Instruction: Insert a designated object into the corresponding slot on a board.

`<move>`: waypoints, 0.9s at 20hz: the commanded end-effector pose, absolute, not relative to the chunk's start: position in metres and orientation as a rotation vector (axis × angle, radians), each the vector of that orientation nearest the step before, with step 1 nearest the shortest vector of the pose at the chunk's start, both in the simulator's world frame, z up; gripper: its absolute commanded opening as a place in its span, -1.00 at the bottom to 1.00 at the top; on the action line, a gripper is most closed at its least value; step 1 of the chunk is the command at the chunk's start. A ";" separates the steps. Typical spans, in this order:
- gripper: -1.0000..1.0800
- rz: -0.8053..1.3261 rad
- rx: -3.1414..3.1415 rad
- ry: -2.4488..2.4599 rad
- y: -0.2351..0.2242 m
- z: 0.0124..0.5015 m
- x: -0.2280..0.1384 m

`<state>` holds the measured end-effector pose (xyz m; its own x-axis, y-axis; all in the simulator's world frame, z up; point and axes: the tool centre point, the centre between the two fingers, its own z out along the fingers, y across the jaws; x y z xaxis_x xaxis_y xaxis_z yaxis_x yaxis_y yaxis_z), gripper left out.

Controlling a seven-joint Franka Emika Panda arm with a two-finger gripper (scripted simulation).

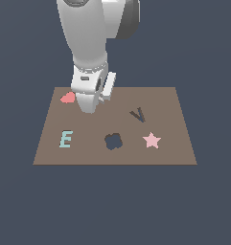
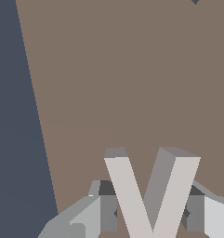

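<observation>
Board [image 1: 169, 103]: flat brown rectangle, fills the middle of the exterior view on a dark blue-grey ground. In the wrist view the board [image 2: 132, 83] covers most of the frame, with the dark ground as a strip along one side.

My arm [image 1: 88, 33]: pale grey, comes down from the top of the exterior view, left of centre, and ends low over the board's upper left part. It hides my pincer's tips there; my pincer [image 1: 89, 109] sits just beside the red heart.

On the board, exterior view:
- Dark flower-shaped hole [image 1: 113, 141], lower centre.
- Pink star [image 1: 151, 140], lower right, just beside the hole.
- Teal E [image 1: 65, 139], lower left.
- Red heart [image 1: 67, 98], upper left corner, partly against my arm.
- V-shaped slot [image 1: 137, 114], dark cutout right of centre, above the star and hole. Well apart from my pincer, off toward the exterior view's right.

Wrist view: my pincer [image 2: 150, 214] is clamped on the V piece [image 2: 150, 195]. Light grey letter, both arms rising between my fingers [image 2: 88, 216], one finger pressed against each outer side. The piece sits at the lower edge of the frame, over bare brown board. Whether it touches the board, I cannot tell. A small dark fragment [image 2: 195, 1] shows at the frame's top edge; too little to identify.
</observation>
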<state>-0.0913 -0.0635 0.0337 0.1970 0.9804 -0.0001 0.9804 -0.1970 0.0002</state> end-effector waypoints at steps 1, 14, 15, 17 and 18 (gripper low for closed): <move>-1.00 0.000 2.431 1.990 -0.064 0.034 -0.091; -1.00 0.000 2.294 2.146 -0.064 0.034 -0.079; -1.00 0.000 2.271 2.170 -0.064 0.034 -0.077; -1.00 0.000 2.219 2.223 -0.063 0.034 -0.073; -1.00 0.000 2.190 2.252 -0.063 0.035 -0.070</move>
